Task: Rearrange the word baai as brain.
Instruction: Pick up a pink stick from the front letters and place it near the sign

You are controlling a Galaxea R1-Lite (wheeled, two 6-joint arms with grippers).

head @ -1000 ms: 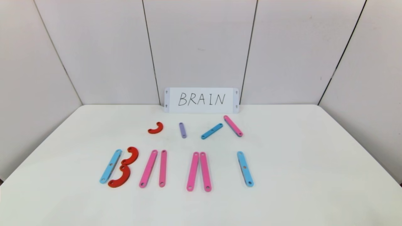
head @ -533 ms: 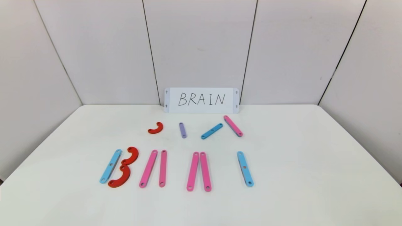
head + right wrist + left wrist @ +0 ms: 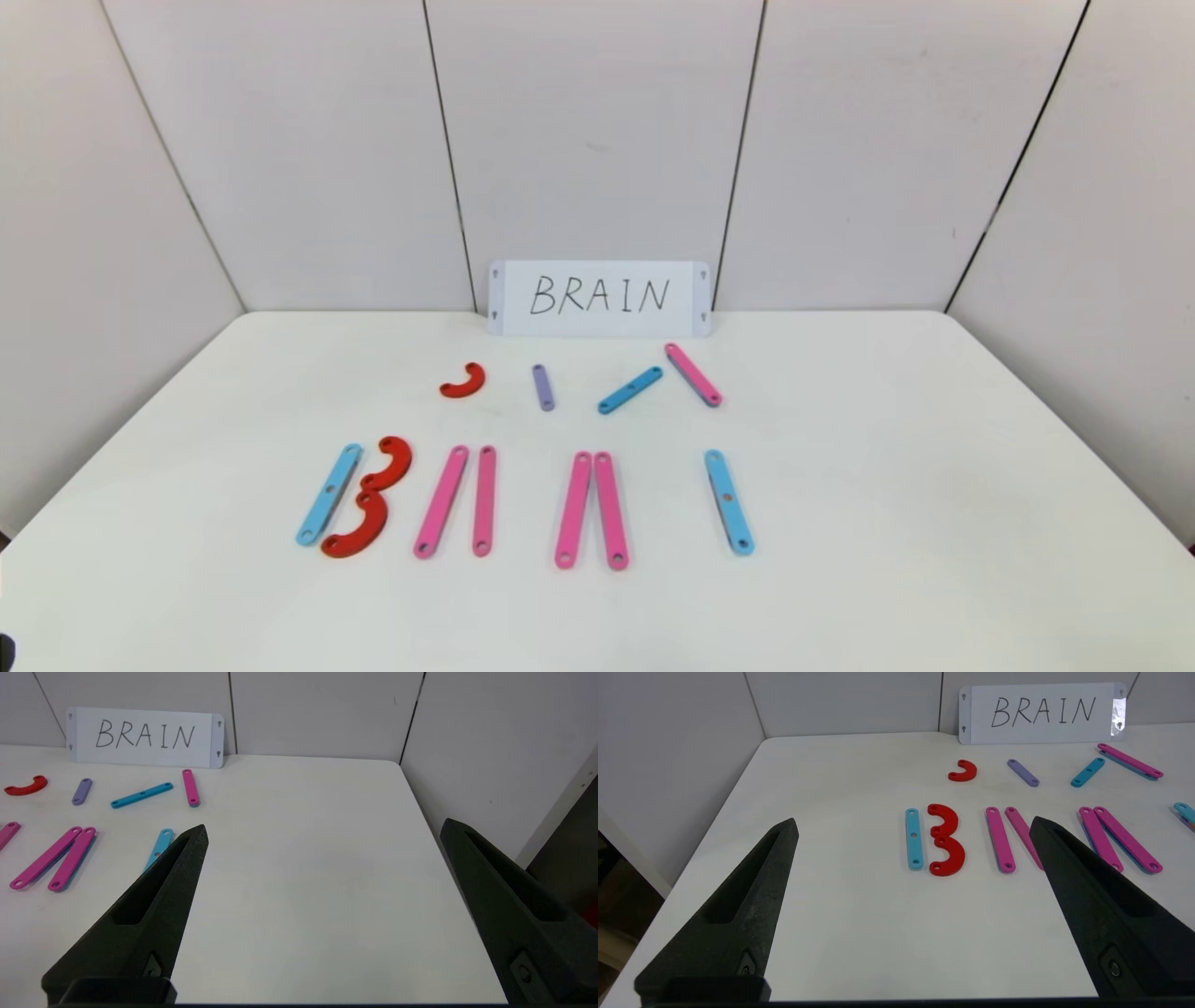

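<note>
**No piece moved yet: both grippers have risen at the near edge**

The word (image 3: pixel 523 504) lies in a row across the near middle of the table (image 3: pixel 934 467), running from the robot's left to its right. It reads as a B made of a blue strip (image 3: pixel 329 494) and two red curves (image 3: pixel 369 497), then two pairs of pink strips (image 3: pixel 456 501), then a single blue strip (image 3: pixel 728 501). Each strip's long axis points roughly away from the robot, toward the card (image 3: pixel 598 298) that stands at the back.

Spare pieces lie between the row and the card: a red curve (image 3: pixel 464 381), a short purple strip (image 3: pixel 543 386), a blue strip (image 3: pixel 630 389) and a pink strip (image 3: pixel 693 374).

The left gripper (image 3: pixel 913 835) and right gripper (image 3: pixel 322 835) both hang over the near edge, fingers spread wide, holding nothing.

By my reading, the task is at its start. The next move likely calls for fetching the spare red curve to turn the first pink pair into an R.
</note>
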